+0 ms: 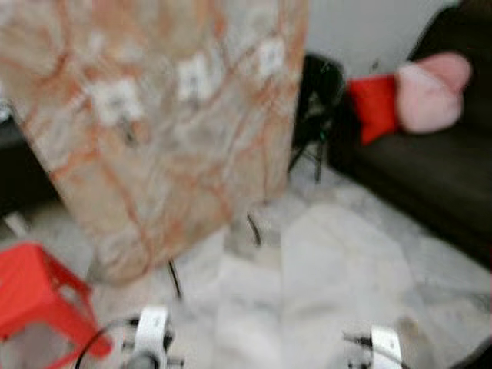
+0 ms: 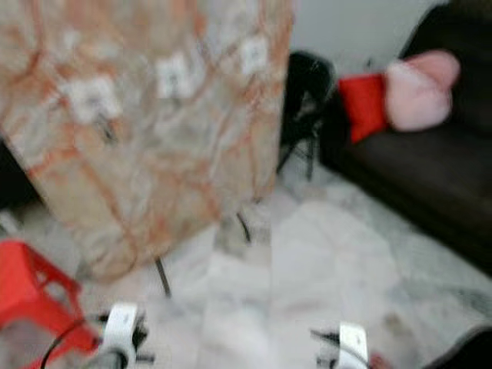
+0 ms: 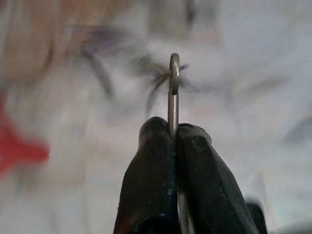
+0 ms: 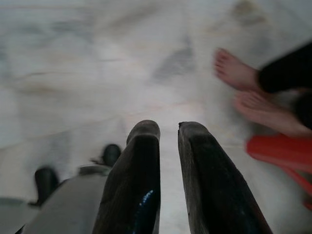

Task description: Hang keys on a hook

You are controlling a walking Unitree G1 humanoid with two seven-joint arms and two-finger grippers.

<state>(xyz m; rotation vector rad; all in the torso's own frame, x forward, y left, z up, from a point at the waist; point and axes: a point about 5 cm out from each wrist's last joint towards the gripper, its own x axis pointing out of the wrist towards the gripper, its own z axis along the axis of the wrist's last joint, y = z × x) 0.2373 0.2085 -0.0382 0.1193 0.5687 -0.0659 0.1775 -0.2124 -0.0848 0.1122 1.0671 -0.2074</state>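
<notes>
My left gripper [image 3: 173, 127] is shut on a thin metal key ring [image 3: 173, 80], which sticks up edge-on from between the two black fingertips. The floor behind it is blurred. A tall marble-patterned board [image 1: 169, 138] leans ahead to the left. It carries three white hook mounts [image 1: 115, 100], and something dark hangs under the leftmost one. My right gripper [image 4: 168, 127] points down at the floor, open by a narrow gap with nothing in it. Both silver wrists [image 1: 150, 338] show low in the eye views, which are blurred.
A red plastic stool [image 1: 34, 296] stands at the lower left. A dark sofa [image 1: 430, 177] with a red cushion [image 1: 374, 104] and a pink one [image 1: 434, 88] fills the right. A black folding chair sits beside the board. A person's bare feet [image 4: 243, 87] are near my right gripper.
</notes>
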